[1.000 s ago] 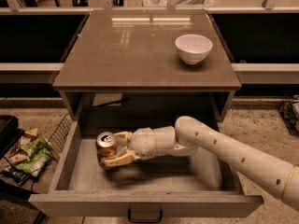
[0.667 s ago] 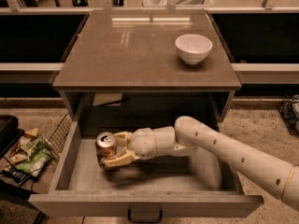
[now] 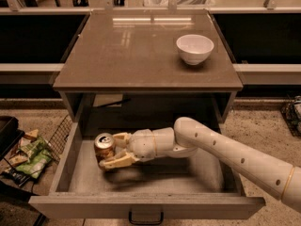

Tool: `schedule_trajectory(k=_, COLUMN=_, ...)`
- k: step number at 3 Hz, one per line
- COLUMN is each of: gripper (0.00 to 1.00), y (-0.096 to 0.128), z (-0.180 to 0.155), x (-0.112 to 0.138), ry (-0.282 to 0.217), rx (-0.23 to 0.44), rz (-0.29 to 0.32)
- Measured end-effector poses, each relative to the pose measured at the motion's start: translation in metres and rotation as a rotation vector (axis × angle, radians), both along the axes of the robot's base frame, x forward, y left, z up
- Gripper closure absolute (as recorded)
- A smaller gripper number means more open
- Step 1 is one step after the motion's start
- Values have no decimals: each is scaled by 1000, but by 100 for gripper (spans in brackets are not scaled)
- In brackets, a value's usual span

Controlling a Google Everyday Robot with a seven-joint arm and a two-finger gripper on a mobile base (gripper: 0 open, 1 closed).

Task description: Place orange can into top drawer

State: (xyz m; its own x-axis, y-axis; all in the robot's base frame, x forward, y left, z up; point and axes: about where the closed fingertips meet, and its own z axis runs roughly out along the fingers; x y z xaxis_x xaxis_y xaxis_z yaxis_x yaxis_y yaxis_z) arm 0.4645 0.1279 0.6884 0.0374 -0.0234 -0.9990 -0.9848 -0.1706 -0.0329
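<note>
Little has visibly shifted since a second ago: the gripper point(image 3: 111, 151) stays inside the open top drawer point(image 3: 141, 205), its two pale fingers opening on either side of the orange can point(image 3: 104, 146). The can stands upright in the drawer's left half, orange-gold, its silver pull-tab top facing up.
</note>
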Motion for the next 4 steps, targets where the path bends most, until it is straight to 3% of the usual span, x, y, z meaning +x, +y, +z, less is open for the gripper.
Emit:
schedule_trajectory(k=1, gripper=0, y=2, z=0, x=-1, ry=0, rx=1, rz=4)
schedule_trajectory(k=2, gripper=0, y=2, z=0, x=-1, ry=0, rx=1, rz=4)
schedule_trajectory(k=3, gripper=0, y=-9, z=29, x=6, ry=26, rx=-38, rz=-4)
schedule_trajectory(k=4, gripper=0, y=-28, z=84, x=5, ry=46, rx=-135, rz=32)
